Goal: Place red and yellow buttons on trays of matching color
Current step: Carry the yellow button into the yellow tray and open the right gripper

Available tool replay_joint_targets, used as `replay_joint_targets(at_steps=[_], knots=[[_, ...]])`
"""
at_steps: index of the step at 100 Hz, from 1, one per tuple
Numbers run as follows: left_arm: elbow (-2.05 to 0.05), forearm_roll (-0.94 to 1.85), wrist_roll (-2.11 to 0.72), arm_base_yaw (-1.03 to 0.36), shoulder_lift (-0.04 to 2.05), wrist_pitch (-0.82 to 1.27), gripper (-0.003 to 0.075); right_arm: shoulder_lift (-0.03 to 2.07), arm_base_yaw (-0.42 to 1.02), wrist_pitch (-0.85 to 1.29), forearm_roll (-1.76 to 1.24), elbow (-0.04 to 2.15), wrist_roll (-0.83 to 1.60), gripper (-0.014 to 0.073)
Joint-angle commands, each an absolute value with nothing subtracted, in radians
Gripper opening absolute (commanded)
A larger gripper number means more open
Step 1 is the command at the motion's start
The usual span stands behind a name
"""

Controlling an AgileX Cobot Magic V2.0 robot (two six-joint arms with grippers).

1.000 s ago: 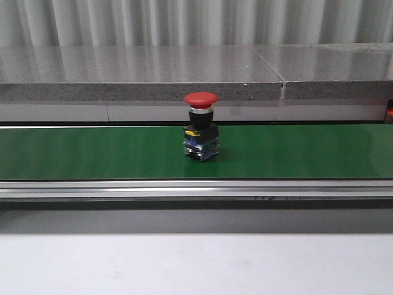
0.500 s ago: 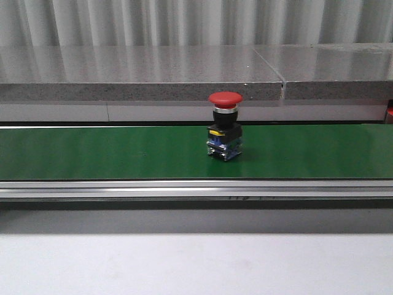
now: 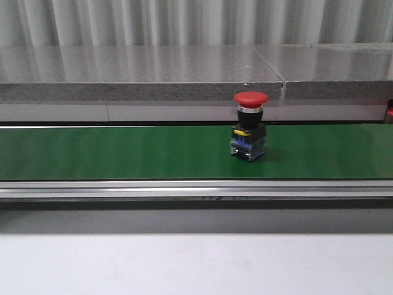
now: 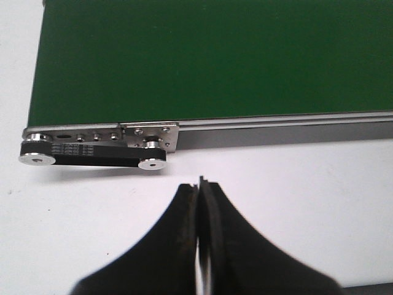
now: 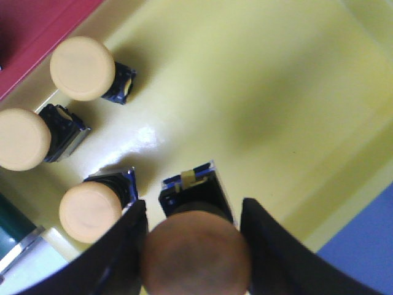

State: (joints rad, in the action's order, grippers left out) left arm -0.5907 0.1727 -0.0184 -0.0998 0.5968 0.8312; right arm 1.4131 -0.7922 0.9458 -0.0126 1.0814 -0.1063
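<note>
- Front view: a red button (image 3: pixel 250 126) stands upright on the green conveyor belt (image 3: pixel 123 153), right of belt centre, mushroom cap up, black and blue block under it. Neither arm nor any tray is in frame.
- Left wrist view: the left gripper (image 4: pixel 200 203) has its fingers pressed together with nothing between them. It hangs over the white table (image 4: pixel 307 172), just beside the belt's end pulley (image 4: pixel 92 150). No button appears on the belt stretch shown here.
- Right wrist view: the right gripper (image 5: pixel 191 230) sits over the yellow tray (image 5: pixel 276 80) with a yellow button (image 5: pixel 195 246) between its fingers. The jaws are set to about the cap's width; whether the pads actually clamp it or have let go cannot be told. Three other yellow buttons (image 5: pixel 81 67) stand in the tray beside it, the nearest just next to one finger. A strip of red tray (image 5: pixel 37 24) shows past the yellow tray's rim.
- Handling, as a judgement: the buttons look rigid, light and top-heavy, with a smooth domed cap likely to slip. The better grip is probably on the black collar or the flat block faces under the cap. The red button probably tips easily if nudged on the belt, so a square approach from above looks right.
</note>
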Motion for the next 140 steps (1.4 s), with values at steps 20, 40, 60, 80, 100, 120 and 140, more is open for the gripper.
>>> replay_joint_targets(at_steps=[20,40,60,80,100,120,140], knots=[[-0.617,0.185,-0.019,-0.107,0.599,0.771,-0.002,1.504,-0.79,0.783,-0.055,1.088,-0.109,0.0215],[-0.617,0.185,-0.019,-0.107,0.599,0.771,-0.002,1.577,-0.766,0.726,-0.058,1.088,-0.109,0.0215],[-0.617,0.185,-0.019,-0.107,0.599,0.771,-0.002,1.63,-0.751,0.702,-0.058,1.088,-0.109,0.0215],[-0.617,0.185,-0.019,-0.107,0.599,0.771,-0.002,1.647,-0.747,0.703,-0.058,1.086,-0.109,0.023],[-0.617,0.185,-0.019,-0.107,0.599,0.771,-0.002,1.647,-0.747,0.706,-0.058,1.086,-0.107,0.0507],[-0.617,0.185,-0.019,-0.107,0.599,0.771,-0.002,1.645,-0.747,0.709,-0.058,1.086,-0.107,0.0551],[-0.617,0.185,-0.019,-0.107,0.599,0.771,-0.002,1.601,-0.747,0.714,-0.054,1.086,-0.107,0.0551]])
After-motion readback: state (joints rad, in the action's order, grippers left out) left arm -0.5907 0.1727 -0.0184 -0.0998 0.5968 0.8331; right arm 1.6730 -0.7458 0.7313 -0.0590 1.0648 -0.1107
